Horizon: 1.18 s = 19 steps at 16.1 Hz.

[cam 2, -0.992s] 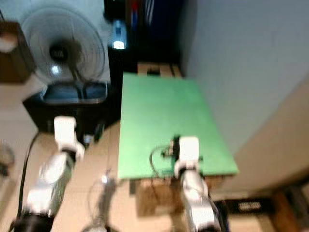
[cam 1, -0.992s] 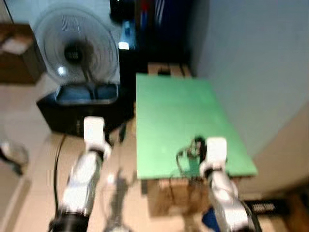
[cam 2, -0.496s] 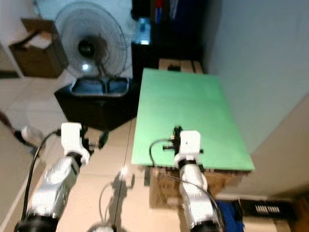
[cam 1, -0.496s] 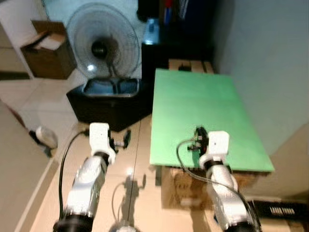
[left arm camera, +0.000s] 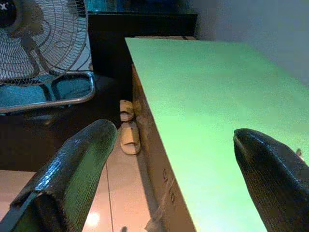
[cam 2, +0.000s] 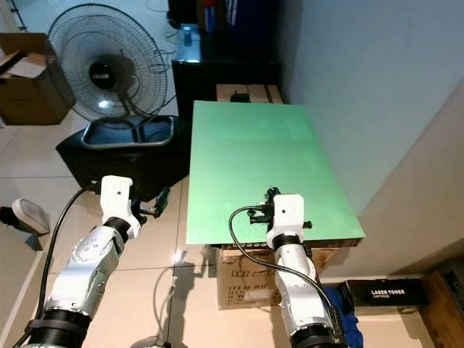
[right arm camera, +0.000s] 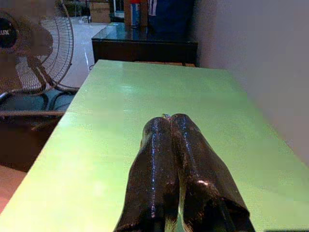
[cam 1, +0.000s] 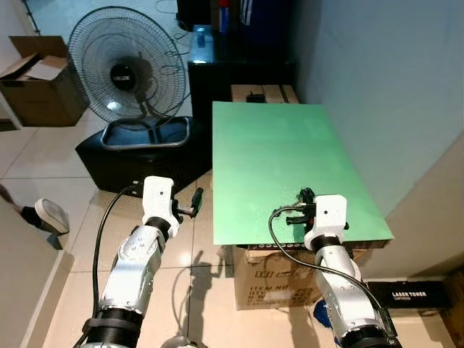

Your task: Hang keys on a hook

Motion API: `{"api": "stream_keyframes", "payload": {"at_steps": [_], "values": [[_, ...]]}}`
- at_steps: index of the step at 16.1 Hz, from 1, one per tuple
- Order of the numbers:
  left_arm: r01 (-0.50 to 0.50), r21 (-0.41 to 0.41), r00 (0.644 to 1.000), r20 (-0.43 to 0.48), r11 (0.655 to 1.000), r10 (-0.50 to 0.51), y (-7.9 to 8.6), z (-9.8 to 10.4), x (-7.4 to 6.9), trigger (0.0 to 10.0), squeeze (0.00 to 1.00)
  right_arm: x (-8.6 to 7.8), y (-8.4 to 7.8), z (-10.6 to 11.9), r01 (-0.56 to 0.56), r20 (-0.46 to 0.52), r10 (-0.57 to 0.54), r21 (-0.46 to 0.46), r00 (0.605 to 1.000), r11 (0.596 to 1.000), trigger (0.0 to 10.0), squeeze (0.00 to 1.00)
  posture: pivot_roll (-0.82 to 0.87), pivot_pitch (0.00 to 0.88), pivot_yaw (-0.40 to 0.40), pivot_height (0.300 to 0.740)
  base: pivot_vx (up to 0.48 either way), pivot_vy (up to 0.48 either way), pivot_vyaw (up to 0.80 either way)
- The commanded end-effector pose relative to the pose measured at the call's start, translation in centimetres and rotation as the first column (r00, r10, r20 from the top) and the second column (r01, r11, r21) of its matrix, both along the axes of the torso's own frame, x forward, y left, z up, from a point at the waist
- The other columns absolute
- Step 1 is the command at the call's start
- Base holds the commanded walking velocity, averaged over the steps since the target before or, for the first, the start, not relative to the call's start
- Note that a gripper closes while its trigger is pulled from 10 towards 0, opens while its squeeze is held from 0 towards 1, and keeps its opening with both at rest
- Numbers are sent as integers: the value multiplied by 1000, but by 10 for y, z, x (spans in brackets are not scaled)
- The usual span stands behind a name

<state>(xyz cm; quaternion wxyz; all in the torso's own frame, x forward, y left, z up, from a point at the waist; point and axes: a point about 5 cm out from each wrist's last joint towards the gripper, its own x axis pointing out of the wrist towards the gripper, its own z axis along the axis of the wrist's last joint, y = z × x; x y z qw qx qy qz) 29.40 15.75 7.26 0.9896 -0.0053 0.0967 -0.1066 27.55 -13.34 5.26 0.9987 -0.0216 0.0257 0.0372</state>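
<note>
We cannot tell what, if anything, the right gripper (right arm camera: pixel 169 121) pinches: a pale speck at its pressed-together fingertips is too small to identify. The cardboard box (cam 1: pixel 32 90) is cut off by the frame edge.

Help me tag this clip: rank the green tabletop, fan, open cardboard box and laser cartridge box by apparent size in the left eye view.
1. green tabletop
2. fan
3. open cardboard box, partly cropped
4. laser cartridge box
</note>
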Motion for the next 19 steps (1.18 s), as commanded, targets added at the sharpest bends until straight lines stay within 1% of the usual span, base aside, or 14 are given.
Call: {"api": "stream_keyframes", "payload": {"at_steps": [1,4,5,7,10,14,15,16,17,19], "values": [[10,33,1000,-5,999,-10,-2,2,5,10000,0,3,4,3,-21,7,21,2,1000,1000,10000,0,16,0,23,727,0,461,0],[8,77,1000,-2,997,-8,-3,4,6,10000,0,3,10,6,-57,32,57,25,998,998,10000,0,12,0,29,727,0,451,0],[30,73,999,-29,997,-28,-5,3,6,10000,0,3,11,6,-63,32,62,26,998,998,10000,0,8,0,30,727,0,446,0],[27,59,998,-52,998,-24,-7,2,7,10000,0,2,12,5,-65,31,65,27,997,997,10000,0,6,0,32,727,0,446,0],[59,87,997,-47,994,-55,-13,7,12,10000,0,0,13,3,-68,20,68,32,997,997,10000,0,-4,0,44,727,0,446,0],[70,89,996,-61,994,-65,-16,7,13,10000,0,0,13,0,-65,3,65,36,998,997,10000,0,-15,0,51,727,0,446,0],[85,95,995,-61,992,-80,-17,7,13,10000,0,0,12,0,-63,2,63,38,998,997,10000,0,-17,0,52,727,0,446,0],[86,116,995,-57,989,-80,-18,7,13,10000,0,0,12,2,-67,12,66,47,998,997,10000,0,-17,0,52,727,0,446,0],[82,126,996,-49,989,-76,-19,8,15,10000,0,1,9,4,-72,19,71,31,997,997,10000,0,-17,0,51,735,0,0,456],[67,144,997,-58,987,-59,-17,6,17,10000,0,4,10,5,-97,17,97,-1,995,995,10000,0,-16,0,49,740,0,0,463]]}}
